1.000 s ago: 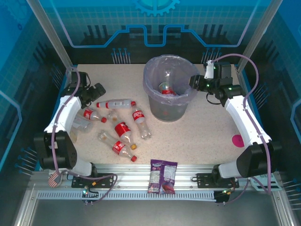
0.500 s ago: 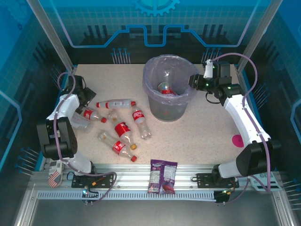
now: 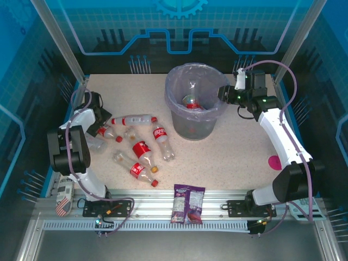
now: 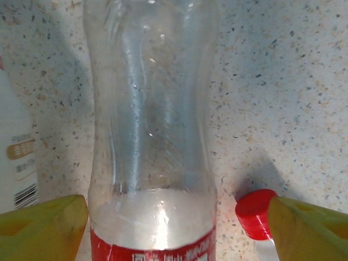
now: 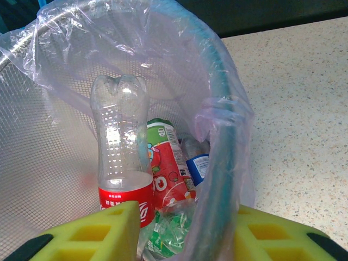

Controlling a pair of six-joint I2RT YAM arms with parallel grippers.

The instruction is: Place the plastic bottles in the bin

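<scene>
Holds left claw [image 4: 176, 209] wide astride a clear, waisted bottle [image 4: 152, 109] with red label, flat on speckled table [image 4: 283, 81]. Holds right claw [image 5: 185, 231] partly open across round bin [image 5: 217, 92] rim, crinkled lilac film [image 5: 65, 49] over mesh. Shows more bottles [image 3: 142, 149] strewn left of bin, several inside.

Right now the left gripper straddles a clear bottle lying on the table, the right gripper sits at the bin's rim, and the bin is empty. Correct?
Not quite. The bin is not empty: the right wrist view shows a red-labelled bottle, a green-labelled bottle and more inside it. The rest holds.
</scene>
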